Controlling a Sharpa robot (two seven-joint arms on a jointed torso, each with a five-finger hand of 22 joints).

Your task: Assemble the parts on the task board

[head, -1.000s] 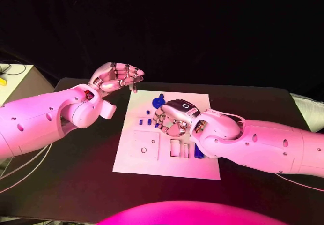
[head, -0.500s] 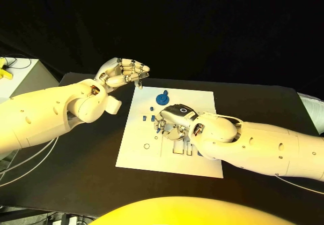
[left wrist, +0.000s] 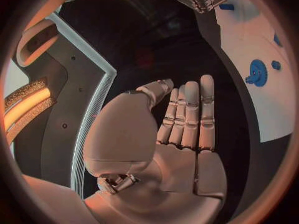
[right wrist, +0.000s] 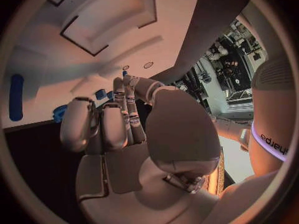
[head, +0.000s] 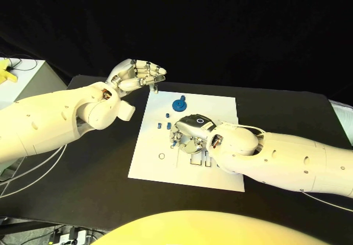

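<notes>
The white task board [head: 158,166] lies in the middle of the black table. My right hand [head: 190,132] is low over its centre, fingers curled down among several small blue parts [head: 159,124]. Blue pieces [right wrist: 99,93] sit right at its fingertips in the right wrist view. Whether one is pinched I cannot tell. A round blue part [head: 179,105] stands near the board's far edge, also seen in the left wrist view [left wrist: 256,73]. My left hand [head: 138,75] hovers above the board's far left corner with fingers curled in and nothing in them [left wrist: 181,119].
Rectangular recesses [head: 197,162] and a small oval hole [head: 161,155] mark the board's near half. A long blue bar [right wrist: 15,97] lies on the board beside my right hand. A white cabinet [head: 26,81] with a yellow item stands off the table's far left corner.
The camera has shifted, so the whole picture moved. My left hand keeps about the same place, my right hand has moved a little towards the board's near edge; nothing was visibly taken up or let go.
</notes>
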